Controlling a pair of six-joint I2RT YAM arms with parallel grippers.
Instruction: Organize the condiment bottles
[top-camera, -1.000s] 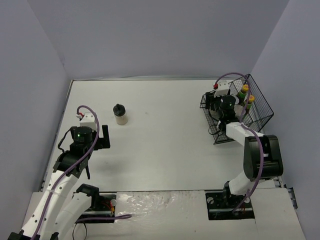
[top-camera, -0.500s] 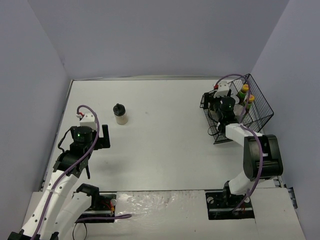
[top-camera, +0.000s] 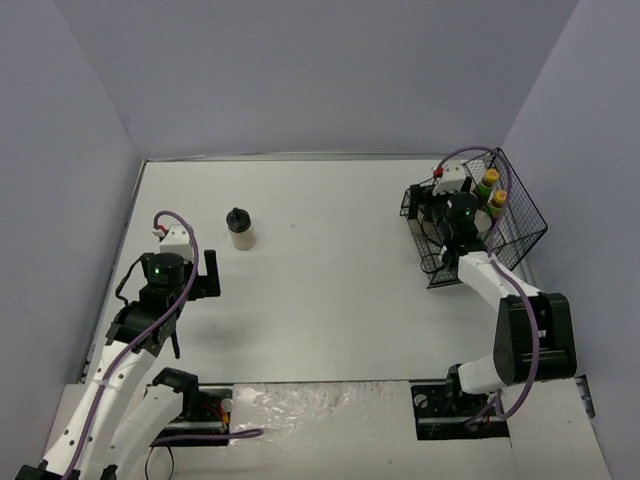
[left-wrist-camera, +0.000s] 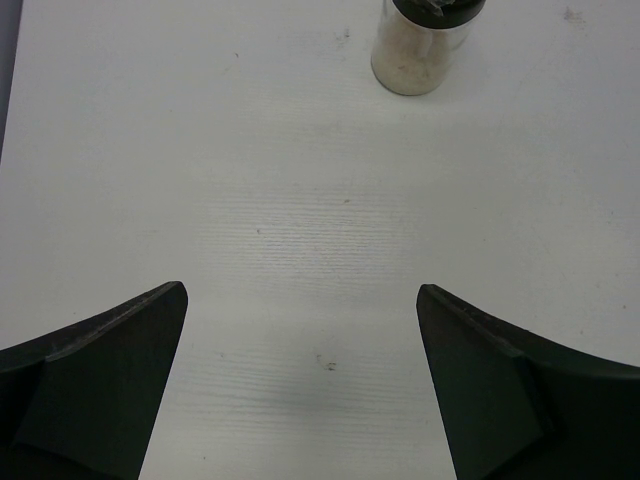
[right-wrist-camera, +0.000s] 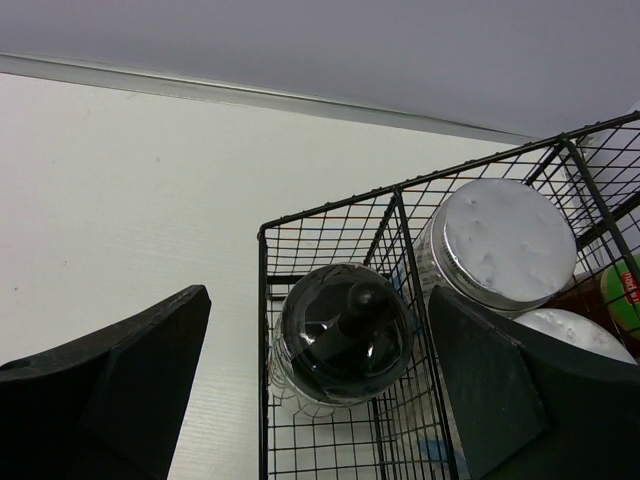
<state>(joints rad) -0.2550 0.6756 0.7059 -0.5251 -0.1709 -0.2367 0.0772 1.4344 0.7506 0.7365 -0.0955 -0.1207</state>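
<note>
Right hand, fingers apart and empty, has drawn back from the black-lidded beige glass jar. Jar stands inside black wire basket beside silver-lidded shaker; placement looks done. Left hand, apart, faces second black-lidded beige jar on white bench, likely next.

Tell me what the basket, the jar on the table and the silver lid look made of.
Basket: thin black wire, likely coated metal, judging by its open grid.
Jar: clear glossy wall, glass or plastic, with beige powder showing through. Its lid looks like black plastic.
Silver lid: matte grey with small dimples, probably metal, possibly foil.
</note>
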